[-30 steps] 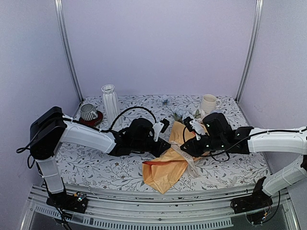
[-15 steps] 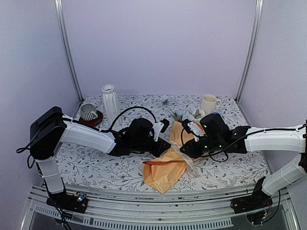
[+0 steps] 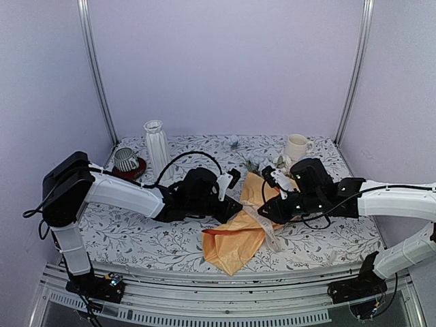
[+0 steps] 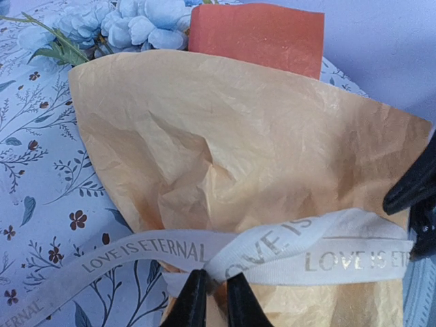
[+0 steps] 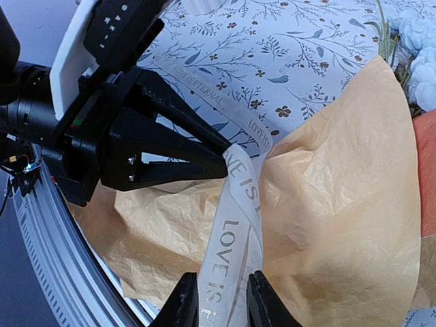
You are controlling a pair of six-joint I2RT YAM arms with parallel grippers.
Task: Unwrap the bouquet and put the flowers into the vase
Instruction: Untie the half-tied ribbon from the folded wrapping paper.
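Note:
The bouquet (image 3: 235,231) lies on the flowered tablecloth, its crinkly yellow-orange paper (image 4: 225,150) wrapped round the stems. Pale blue flowers (image 3: 257,162) stick out of its far end (image 4: 136,24). A whitish ribbon (image 4: 293,248) printed "LOVE IS ETERNAL" runs across the paper. My left gripper (image 4: 212,300) is shut on the ribbon at its crossing point, at the bouquet's left side (image 3: 238,206). My right gripper (image 5: 221,300) is part open around a flat doubled stretch of the same ribbon (image 5: 235,231), a short way from the left gripper (image 5: 221,160). The white ribbed vase (image 3: 156,144) stands upright at the back left.
A cream mug (image 3: 296,146) stands at the back right near the flower heads. A striped cup on a red saucer (image 3: 126,160) sits left of the vase. The table's metal front rail (image 3: 218,300) runs close below the bouquet's tail.
The right arm shifted slightly left and then back right, keeping its jaws part open. The left arm and the bouquet have stayed where they were.

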